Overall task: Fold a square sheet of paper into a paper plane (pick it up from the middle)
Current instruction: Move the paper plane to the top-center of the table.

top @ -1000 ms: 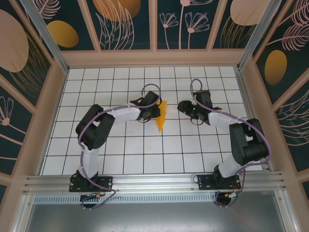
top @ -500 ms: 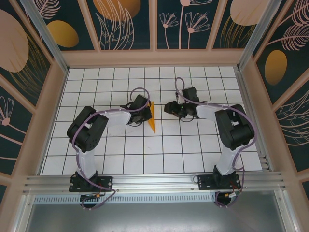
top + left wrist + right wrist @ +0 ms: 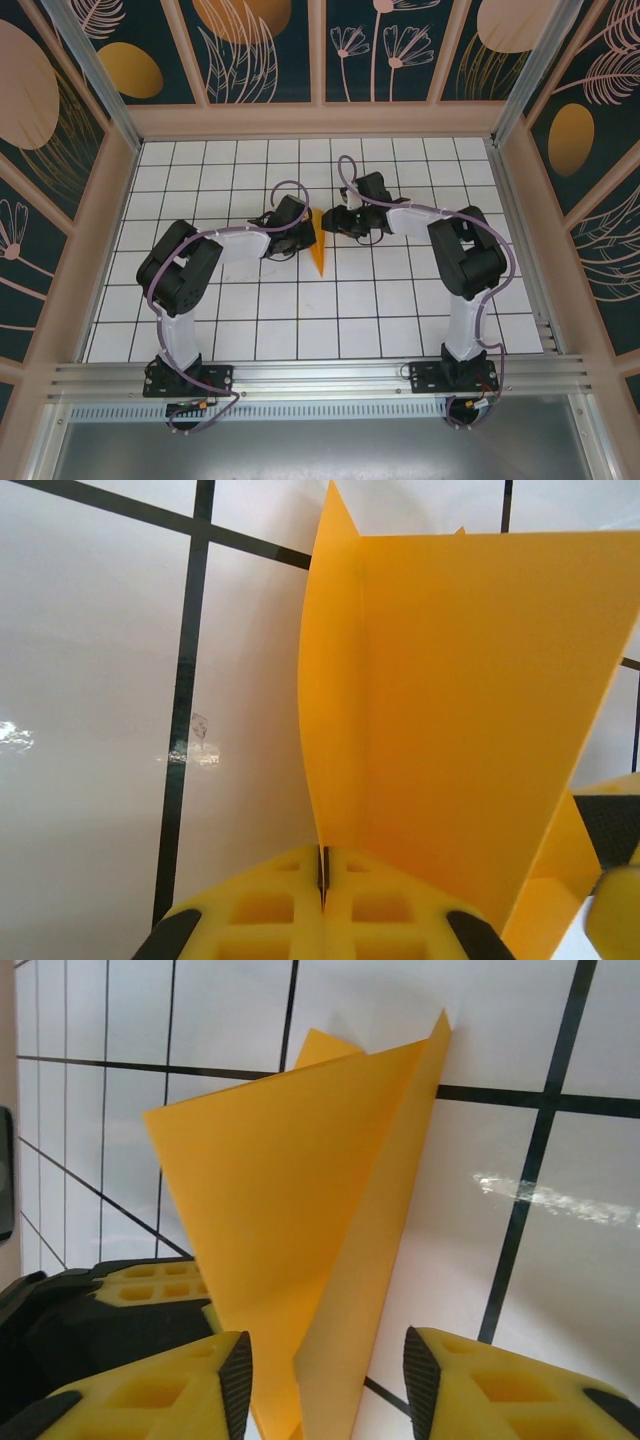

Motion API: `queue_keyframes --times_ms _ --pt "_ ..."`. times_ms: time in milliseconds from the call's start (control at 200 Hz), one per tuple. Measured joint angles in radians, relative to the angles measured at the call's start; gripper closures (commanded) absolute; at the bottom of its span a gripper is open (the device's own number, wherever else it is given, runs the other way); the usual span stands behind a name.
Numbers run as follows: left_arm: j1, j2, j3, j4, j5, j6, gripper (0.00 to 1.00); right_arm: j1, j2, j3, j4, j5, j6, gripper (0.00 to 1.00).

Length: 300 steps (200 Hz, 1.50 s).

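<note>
A white tabletop (image 3: 240, 300) ruled with a black grid sits inside walls (image 3: 60, 120) of dark teal floral panels. The left gripper (image 3: 323, 880) is clamped, yellow fingertips pressed together, on the bottom edge of the folded sheet of paper (image 3: 450, 700), which stands up from its fingers as an orange-yellow pointed form with a centre crease. The right gripper (image 3: 325, 1380) faces it from the other side, fingers spread apart, with the paper's folded side edge near the gap between them.
</note>
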State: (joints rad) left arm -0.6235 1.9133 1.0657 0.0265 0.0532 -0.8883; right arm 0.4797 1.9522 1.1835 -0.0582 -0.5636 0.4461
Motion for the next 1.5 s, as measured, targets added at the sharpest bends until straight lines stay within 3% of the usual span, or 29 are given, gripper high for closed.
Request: queue_keyframes --times_ms 135,340,525,801,1211,1501 --pt "0.0 0.0 0.0 0.0 0.011 0.0 0.93 0.0 0.031 0.022 -0.031 0.009 -0.004 0.63" --pt "0.002 0.0 0.0 0.0 0.014 0.0 0.93 0.0 0.06 0.053 -0.059 0.025 -0.008 0.88" --pt "0.011 -0.032 -0.046 0.021 -0.01 -0.025 0.93 -0.002 0.057 0.031 -0.053 0.071 0.011 0.96" --pt "0.016 -0.048 -0.077 0.06 -0.012 -0.066 0.92 -0.023 0.0 -0.044 -0.045 0.114 0.035 0.97" --pt "0.049 -0.068 -0.137 0.155 0.082 -0.091 0.71 -0.027 -0.015 -0.04 -0.055 0.102 -0.004 0.86" --pt "0.082 -0.072 -0.171 0.255 0.193 -0.113 0.75 -0.028 -0.014 -0.004 -0.082 0.092 -0.055 0.75"
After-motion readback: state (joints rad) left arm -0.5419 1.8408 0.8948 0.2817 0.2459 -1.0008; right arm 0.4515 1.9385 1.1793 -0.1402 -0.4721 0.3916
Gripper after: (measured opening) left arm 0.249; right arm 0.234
